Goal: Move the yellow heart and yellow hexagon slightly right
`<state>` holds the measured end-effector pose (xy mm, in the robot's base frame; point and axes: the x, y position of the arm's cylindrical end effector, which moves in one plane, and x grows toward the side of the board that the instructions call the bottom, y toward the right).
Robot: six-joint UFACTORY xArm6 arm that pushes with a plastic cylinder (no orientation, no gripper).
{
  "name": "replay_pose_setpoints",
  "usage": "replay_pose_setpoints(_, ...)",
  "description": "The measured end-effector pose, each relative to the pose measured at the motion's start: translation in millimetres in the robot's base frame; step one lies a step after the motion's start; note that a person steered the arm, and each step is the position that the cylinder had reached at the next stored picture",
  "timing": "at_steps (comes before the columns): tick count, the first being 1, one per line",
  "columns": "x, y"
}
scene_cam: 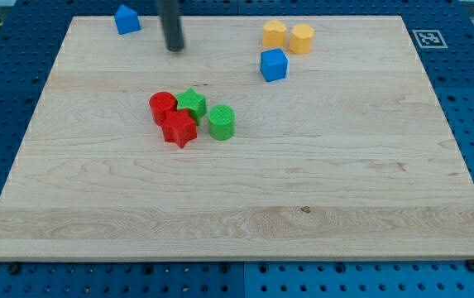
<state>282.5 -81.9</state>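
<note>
Two yellow blocks sit side by side near the view's top, right of centre: the left one (274,34) looks like the heart and the right one (302,38) like the hexagon, though the shapes are hard to tell apart. They touch or nearly touch. My tip (174,48) rests on the board well to the left of them, with bare wood between. A blue cube (274,64) lies just below the yellow pair.
A blue block (126,19) sits at the top left, left of my tip. In the board's middle left is a cluster: a red cylinder (162,108), a red star (179,129), a green star (192,103) and a green cylinder (222,122).
</note>
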Motion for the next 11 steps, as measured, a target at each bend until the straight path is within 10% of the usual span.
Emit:
replay_pose_setpoints(6, 38, 97)
replay_pose_setpoints(11, -41, 156)
